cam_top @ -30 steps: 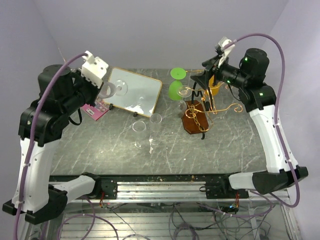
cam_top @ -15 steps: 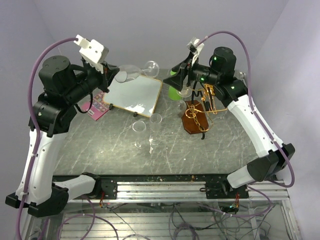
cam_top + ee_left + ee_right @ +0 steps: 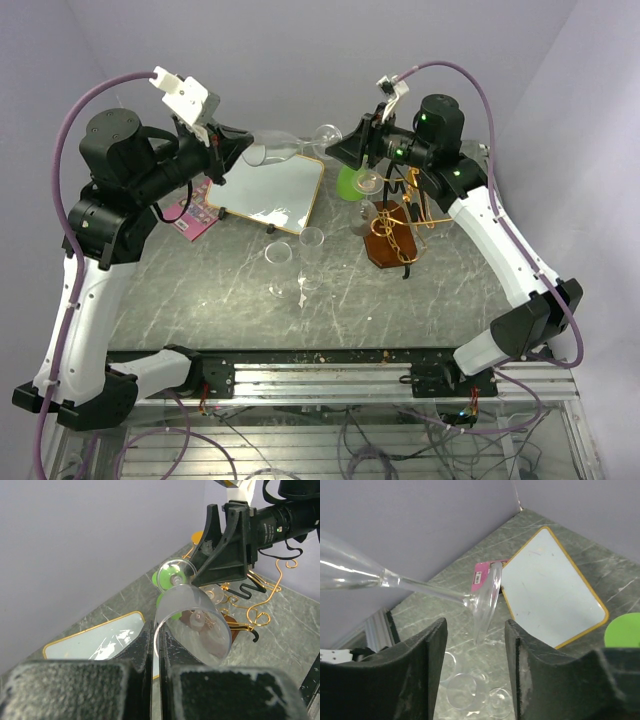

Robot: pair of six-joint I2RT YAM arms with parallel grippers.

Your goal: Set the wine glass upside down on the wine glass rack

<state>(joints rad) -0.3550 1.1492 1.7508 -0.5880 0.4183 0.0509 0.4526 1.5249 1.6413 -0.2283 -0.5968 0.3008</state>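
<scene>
You're roughly midway — the left gripper [image 3: 238,152] clamps the wine glass [image 3: 275,150] by its bowl, sideways, upper centre; the right gripper [image 3: 336,147] gapes at its foot, not gripping. Hanging it inverted on the wine glass rack [image 3: 400,228], centre-right, is left.

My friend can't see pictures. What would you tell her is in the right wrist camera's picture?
A clear wine glass lies sideways in the air, its round foot just ahead of the two open black fingers of the right gripper. Below, on the grey marble table, are a gold-framed white board, a pink card and some clear glasses.
</scene>
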